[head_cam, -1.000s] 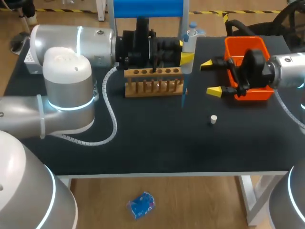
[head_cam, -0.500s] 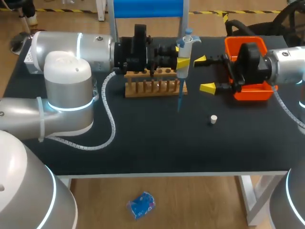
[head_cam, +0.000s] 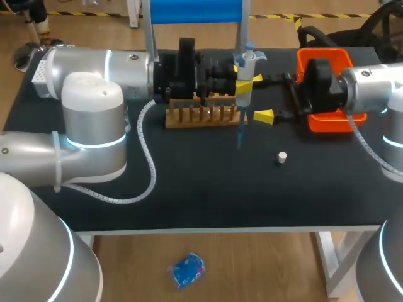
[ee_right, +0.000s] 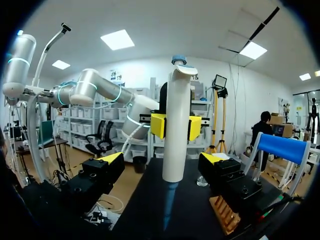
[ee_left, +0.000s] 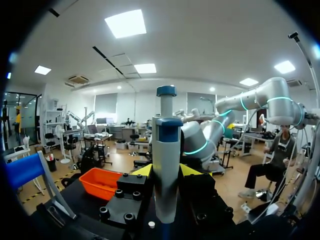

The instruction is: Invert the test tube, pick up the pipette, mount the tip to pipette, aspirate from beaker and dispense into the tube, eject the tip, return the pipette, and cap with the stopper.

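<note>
left fingers (ee_right: pixel 157 125) tight on the upright pipette (head_cam: pixel 245 63), right fingers (head_cam: pixel 263 116) wide apart either side of it

The pipette (head_cam: pixel 244 90) has a smooth white plastic barrel with a slight sheen; its tip (head_cam: pixel 240 132) is translucent blue plastic. The rack (head_cam: pixel 201 117) is bare pale wood. The table (head_cam: pixel 208 195) is matt black. The bin (head_cam: pixel 313 55) is glossy orange plastic. The left arm (head_cam: pixel 94 63) and right arm (head_cam: pixel 378 88) have smooth, glossy silver-white shells. The jaws are matt yellow on black bolted blocks.
</note>
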`<state>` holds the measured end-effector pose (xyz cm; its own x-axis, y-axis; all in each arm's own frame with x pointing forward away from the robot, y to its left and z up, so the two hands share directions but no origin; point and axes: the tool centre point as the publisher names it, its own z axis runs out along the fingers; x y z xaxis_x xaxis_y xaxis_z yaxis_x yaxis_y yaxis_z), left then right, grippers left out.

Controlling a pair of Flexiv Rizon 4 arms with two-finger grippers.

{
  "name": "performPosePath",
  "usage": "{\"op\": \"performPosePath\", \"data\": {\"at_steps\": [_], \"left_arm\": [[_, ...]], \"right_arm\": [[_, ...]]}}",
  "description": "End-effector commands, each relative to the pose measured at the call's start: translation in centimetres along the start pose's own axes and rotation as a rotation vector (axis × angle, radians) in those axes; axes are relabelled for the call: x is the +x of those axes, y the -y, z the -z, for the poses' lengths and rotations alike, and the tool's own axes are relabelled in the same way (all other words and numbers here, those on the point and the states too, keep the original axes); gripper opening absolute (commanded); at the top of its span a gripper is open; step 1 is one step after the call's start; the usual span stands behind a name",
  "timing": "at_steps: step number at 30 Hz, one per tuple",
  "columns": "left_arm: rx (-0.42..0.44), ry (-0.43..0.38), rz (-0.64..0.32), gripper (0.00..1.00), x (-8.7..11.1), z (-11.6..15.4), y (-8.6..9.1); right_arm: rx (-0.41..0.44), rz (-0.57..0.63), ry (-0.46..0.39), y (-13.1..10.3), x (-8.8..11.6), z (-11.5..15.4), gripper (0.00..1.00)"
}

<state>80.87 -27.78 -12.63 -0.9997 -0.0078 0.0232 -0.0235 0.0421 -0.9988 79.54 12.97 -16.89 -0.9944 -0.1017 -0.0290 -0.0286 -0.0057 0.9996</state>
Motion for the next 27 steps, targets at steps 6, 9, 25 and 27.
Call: {"op": "performPosePath", "data": {"at_steps": [6, 9, 25, 27], "left_arm": [[-0.008, 0.008, -0.001, 0.0, 0.0, -0.5, -0.2], [-0.011, 0.012, 0.0, 0.0, 0.0, -0.4, -0.3], [-0.004, 0.016, 0.014, 0.0, 0.1, -0.4, -1.1], [-0.004, 0.017, 0.013, 0.0, 0.1, -0.4, -1.1]], "right_arm": [[-0.008, -0.007, -0.007, 0.5, -1.2, -1.1, 0.87], [-0.011, -0.018, 0.002, 0.6, -1.3, -1.1, 0.7], [-0.009, -0.025, -0.009, 0.1, -1.5, -2.1, 0.47], [-0.009, -0.026, -0.011, 0.1, -1.5, -2.3, 0.44]]}}
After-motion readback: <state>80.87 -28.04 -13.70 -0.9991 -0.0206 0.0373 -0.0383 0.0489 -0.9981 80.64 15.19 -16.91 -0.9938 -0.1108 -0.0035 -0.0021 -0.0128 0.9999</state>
